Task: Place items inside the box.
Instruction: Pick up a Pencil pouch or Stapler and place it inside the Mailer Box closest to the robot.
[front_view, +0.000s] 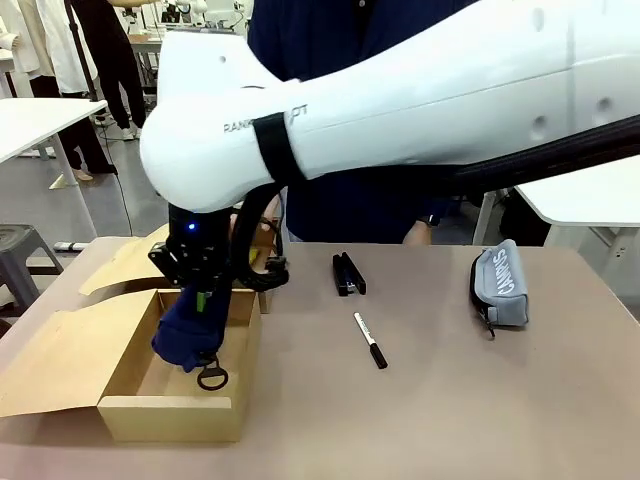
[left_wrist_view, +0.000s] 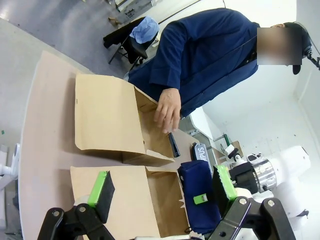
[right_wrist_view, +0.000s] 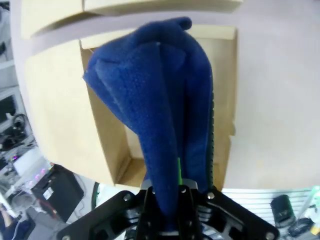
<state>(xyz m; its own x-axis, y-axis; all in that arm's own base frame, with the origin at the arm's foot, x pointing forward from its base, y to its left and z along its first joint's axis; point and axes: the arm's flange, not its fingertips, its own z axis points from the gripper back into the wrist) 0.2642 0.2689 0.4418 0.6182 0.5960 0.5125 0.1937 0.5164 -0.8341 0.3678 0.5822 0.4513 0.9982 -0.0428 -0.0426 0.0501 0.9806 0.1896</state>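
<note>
On the bench (front_view: 450, 400), the open box (front_view: 170, 420) sits at eight o'clock. The navy pouch (front_view: 183, 335) hangs with its long axis upright and its lower end above the box, at six o'clock from the right tool (front_view: 203, 292), which is clenched on its top. The left tool (left_wrist_view: 162, 192) hovers released and empty.

The navy blue fleece pouch (front_view: 185, 335) hangs upright, pinched in the right tool (front_view: 203, 298), its lower end above the open cardboard box (front_view: 170, 418). A black stapler (front_view: 348, 274) and a white-and-black marker (front_view: 370, 340) lie on the surface to the box's right.
</note>
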